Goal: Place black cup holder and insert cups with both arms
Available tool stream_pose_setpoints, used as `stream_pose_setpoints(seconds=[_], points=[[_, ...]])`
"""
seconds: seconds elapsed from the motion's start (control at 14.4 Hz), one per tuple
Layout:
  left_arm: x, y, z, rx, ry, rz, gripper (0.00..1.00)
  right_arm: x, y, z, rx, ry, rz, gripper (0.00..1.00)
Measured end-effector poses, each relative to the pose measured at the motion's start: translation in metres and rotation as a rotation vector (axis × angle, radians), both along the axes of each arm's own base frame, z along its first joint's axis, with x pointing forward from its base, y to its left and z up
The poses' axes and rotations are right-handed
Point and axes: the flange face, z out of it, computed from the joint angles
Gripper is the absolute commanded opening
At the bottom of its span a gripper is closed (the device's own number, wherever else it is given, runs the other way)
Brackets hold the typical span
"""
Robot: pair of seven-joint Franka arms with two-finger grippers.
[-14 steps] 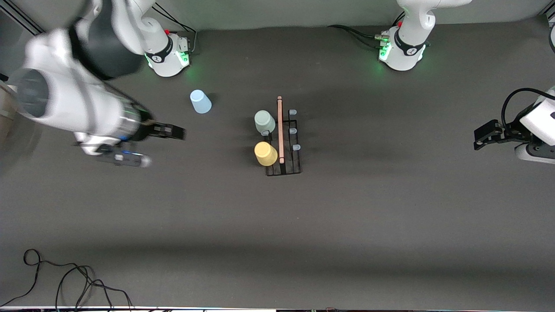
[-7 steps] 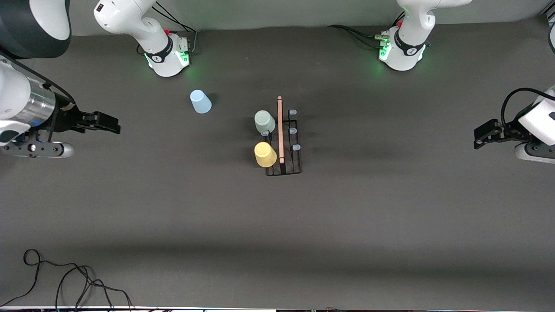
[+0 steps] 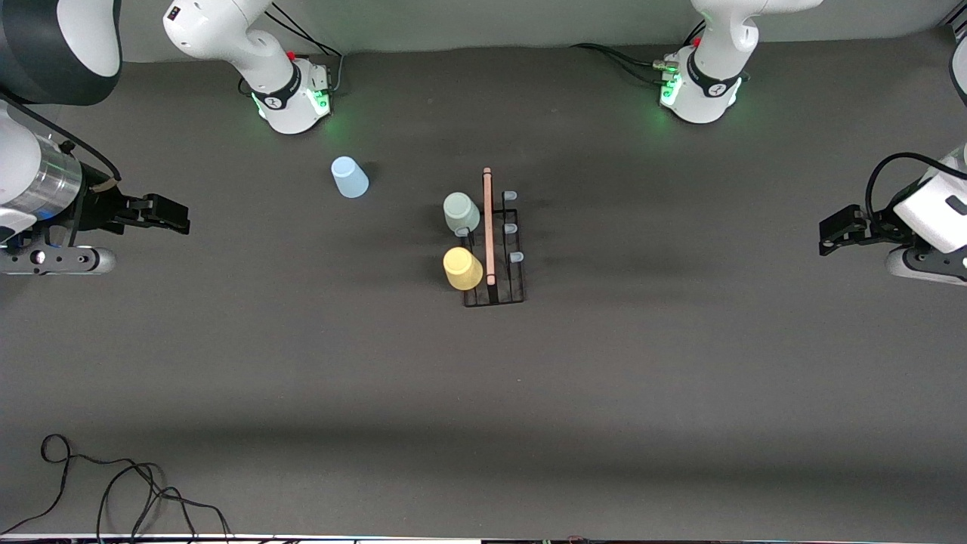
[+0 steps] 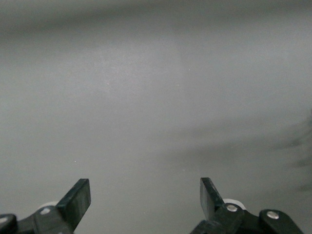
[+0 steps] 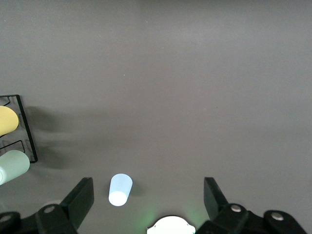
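Note:
The black cup holder (image 3: 495, 291) stands mid-table with its wooden rod (image 3: 488, 227) on top. The mint cup (image 3: 460, 212) and the yellow cup (image 3: 461, 269) sit on prongs on its side toward the right arm. The light blue cup (image 3: 349, 177) stands upside down on the table near the right arm's base. My right gripper (image 3: 170, 214) is open and empty over the right arm's end of the table. Its wrist view (image 5: 148, 195) shows the blue cup (image 5: 120, 189), the yellow cup (image 5: 7, 121) and the mint cup (image 5: 12, 165). My left gripper (image 3: 831, 234) is open and empty over the left arm's end; its wrist view (image 4: 145, 195) shows only bare table.
The arms' round white bases (image 3: 291, 94) (image 3: 699, 87) stand at the table's edge farthest from the front camera. A loose black cable (image 3: 113, 483) lies at the nearest corner at the right arm's end. Three prongs (image 3: 511, 227) on the holder's side toward the left arm are bare.
My right arm has pulled back from beside the blue cup toward its end of the table, gripper empty. My left gripper has shifted only slightly. The cups and holder have not moved.

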Motion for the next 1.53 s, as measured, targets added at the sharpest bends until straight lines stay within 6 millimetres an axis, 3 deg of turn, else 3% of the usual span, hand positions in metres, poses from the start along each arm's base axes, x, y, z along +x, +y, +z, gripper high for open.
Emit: stream_pose_setpoints(seconds=[0.63,0.83,1.11,1.32,1.53], points=[[0.001,0.0,-0.001,0.0,0.002,0.0,1.0,0.011,-0.026,-0.014,0.037,0.028,-0.005,1.0],[0.001,0.0,-0.001,0.001,0.002,0.0,1.0,0.009,-0.038,-0.009,0.054,0.026,0.01,1.0],[0.001,0.0,-0.001,0.001,0.0,0.001,1.0,-0.005,-0.054,0.001,0.058,0.004,0.022,1.0],[0.001,0.0,-0.001,0.001,-0.002,0.001,1.0,-0.025,-0.068,-0.005,0.075,-0.071,0.029,1.0],[0.001,0.002,-0.001,0.001,-0.002,0.003,1.0,-0.041,-0.07,-0.004,0.08,-0.115,0.041,1.0]])
